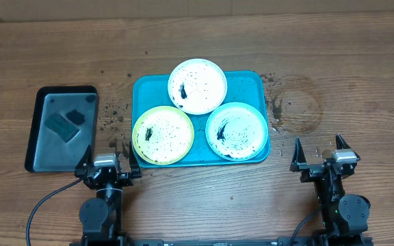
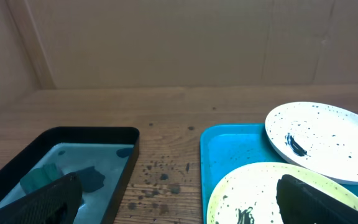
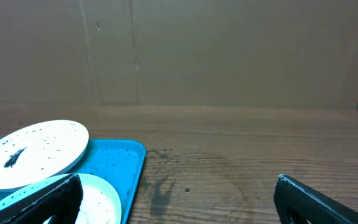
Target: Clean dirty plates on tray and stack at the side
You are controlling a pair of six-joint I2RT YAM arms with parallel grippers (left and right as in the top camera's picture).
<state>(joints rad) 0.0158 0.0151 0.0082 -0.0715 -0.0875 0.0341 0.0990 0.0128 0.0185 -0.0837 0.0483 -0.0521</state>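
Left gripper [image 1: 107,156] and right gripper [image 1: 318,147] gape wide, empty — short of the tray [image 1: 252,81] holding three dirty plates [image 1: 197,85].

**Plates, speckled with black grime: 3.** One white plate [image 1: 197,85], one yellow-green plate [image 1: 163,134], one light aqua plate [image 1: 237,131] (all round, of like size).

**Trays: 2.** One turquoise tray [image 1: 149,92] and one black tray [image 1: 66,89] (grey inside).

**Loose pieces in the black tray: 2.** One teal block [image 1: 60,126] and one darker piece [image 1: 78,116] (what kind it is cannot be told).

**Grippers: 2.** One left gripper [image 1: 106,156] and one right gripper [image 1: 319,150], with two fingers each, making four fingers.

**Desk: 1.** One wooden desk [image 1: 361,68].
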